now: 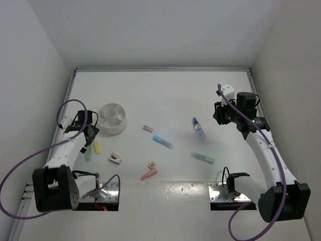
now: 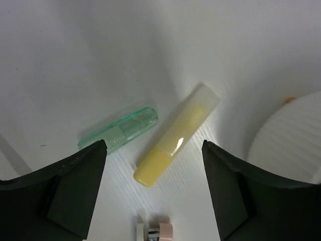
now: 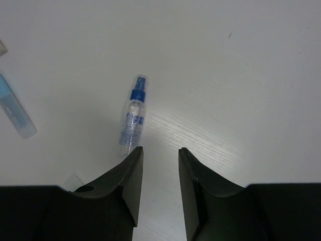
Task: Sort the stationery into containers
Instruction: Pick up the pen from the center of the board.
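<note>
The left gripper (image 2: 154, 146) stands with its dark jaws wide apart and nothing in them, above the white table (image 1: 175, 100). Framed between them lies a pale yellow plastic highlighter stick (image 2: 175, 135). Its long axis runs on a slant in the left wrist view, with the frosted, paler cap end pointing away from the fingers and toward the white round divided bowl (image 2: 286, 135) at the right. Just beside the stick and apart from it lies a clear green plastic stick (image 2: 123, 131) with a ribbed collar, angled less steeply, its rounded end pointing the same general way. At the bottom edge a pink-and-white stapler-like piece (image 2: 155, 232) shows in part. No writing can be made out on any of these.

The right gripper (image 3: 159, 153) has its jaws set a narrow gap apart, with only bare table between them. Just ahead of its left fingertip lies a clear small bottle with a blue cap (image 3: 132, 118). It lies on its side, nearly in line with the fingers, cap end pointing away from them. It carries blue print, too small to read. Farther left lies a light-blue stick (image 3: 17, 113).

In the top view, a pink stick (image 1: 148, 174) and a small tan block (image 1: 151, 164) lie near the table's middle.
</note>
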`<state>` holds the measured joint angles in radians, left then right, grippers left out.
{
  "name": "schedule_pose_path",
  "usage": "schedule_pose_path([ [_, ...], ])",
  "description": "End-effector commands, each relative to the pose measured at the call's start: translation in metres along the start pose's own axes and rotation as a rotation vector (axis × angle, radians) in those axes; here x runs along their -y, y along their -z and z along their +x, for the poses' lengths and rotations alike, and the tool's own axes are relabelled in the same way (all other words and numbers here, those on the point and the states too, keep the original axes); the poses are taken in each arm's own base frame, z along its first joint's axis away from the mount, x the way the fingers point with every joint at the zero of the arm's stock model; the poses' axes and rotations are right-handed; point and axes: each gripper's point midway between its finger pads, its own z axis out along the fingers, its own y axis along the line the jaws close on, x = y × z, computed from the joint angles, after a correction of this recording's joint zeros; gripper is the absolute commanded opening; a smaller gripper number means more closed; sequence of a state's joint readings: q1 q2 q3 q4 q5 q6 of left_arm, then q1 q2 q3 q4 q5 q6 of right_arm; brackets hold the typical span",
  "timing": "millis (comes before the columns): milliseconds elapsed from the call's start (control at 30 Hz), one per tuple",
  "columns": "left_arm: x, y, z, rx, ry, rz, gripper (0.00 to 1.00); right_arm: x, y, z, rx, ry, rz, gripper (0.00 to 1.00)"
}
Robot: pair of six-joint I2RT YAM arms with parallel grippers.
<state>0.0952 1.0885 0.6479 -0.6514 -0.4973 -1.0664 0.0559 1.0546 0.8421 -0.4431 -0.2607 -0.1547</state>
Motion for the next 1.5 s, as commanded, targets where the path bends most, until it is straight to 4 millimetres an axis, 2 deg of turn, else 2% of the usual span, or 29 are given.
schedule_pose_path([
  [0, 0.006, -0.021, 0.007, -0.085, -0.072, -0.038, 0.82, 0.008, 0.006, -0.024, 0.067, 0.024, 0.038, 0.35],
  [67, 0.016, -0.029, 0.001, -0.087, -0.113, -0.033, 0.74, 0.01, 0.008, -0.027, 0.081, 0.029, 0.052, 0.35],
  [100, 0.024, -0.031, 0.009, -0.129, -0.14, 0.009, 0.64, 0.01, 0.008, -0.028, 0.081, 0.029, 0.052, 0.35],
  [200, 0.039, -0.041, 0.005, -0.134, -0.16, 0.022, 0.56, 0.009, 0.007, -0.024, 0.073, 0.026, 0.049, 0.35],
  [233, 0.039, -0.046, 0.007, -0.147, -0.19, 0.009, 0.56, 0.009, 0.007, -0.024, 0.073, 0.026, 0.049, 0.35],
  [267, 0.044, -0.046, -0.001, -0.12, -0.185, 0.005, 0.56, 0.011, 0.007, -0.023, 0.07, 0.026, 0.058, 0.35],
  [300, 0.044, -0.046, -0.002, -0.12, -0.185, 0.005, 0.56, 0.011, 0.007, -0.023, 0.07, 0.035, 0.058, 0.35],
  [333, 0.043, -0.049, -0.007, -0.105, -0.181, 0.001, 0.59, 0.011, 0.007, -0.023, 0.07, 0.035, 0.058, 0.35],
  [467, 0.042, -0.054, -0.008, -0.102, -0.196, -0.002, 0.63, 0.013, 0.005, -0.021, 0.059, 0.032, 0.065, 0.35],
  [567, 0.035, -0.065, 0.002, -0.144, -0.218, -0.039, 0.6, 0.013, 0.005, -0.021, 0.059, 0.032, 0.065, 0.35],
  [667, 0.041, -0.067, 0.009, -0.172, -0.223, 0.002, 0.54, 0.013, 0.005, -0.021, 0.059, 0.032, 0.065, 0.35],
  [933, 0.044, -0.07, 0.026, -0.232, -0.254, 0.048, 0.58, 0.013, 0.005, -0.021, 0.059, 0.032, 0.065, 0.35],
  [1000, 0.04, -0.071, 0.032, -0.25, -0.269, 0.043, 0.48, 0.013, 0.005, -0.021, 0.059, 0.032, 0.065, 0.35],
  [1233, 0.037, -0.07, 0.035, -0.271, -0.274, 0.038, 0.52, 0.013, 0.007, -0.023, 0.068, 0.035, 0.067, 0.35],
  [1367, 0.036, -0.067, 0.041, -0.305, -0.28, 0.036, 0.58, 0.012, 0.009, -0.025, 0.076, 0.037, 0.07, 0.35],
  [1467, 0.037, -0.063, 0.037, -0.295, -0.284, 0.048, 0.53, 0.012, 0.012, -0.026, 0.085, 0.03, 0.072, 0.35],
])
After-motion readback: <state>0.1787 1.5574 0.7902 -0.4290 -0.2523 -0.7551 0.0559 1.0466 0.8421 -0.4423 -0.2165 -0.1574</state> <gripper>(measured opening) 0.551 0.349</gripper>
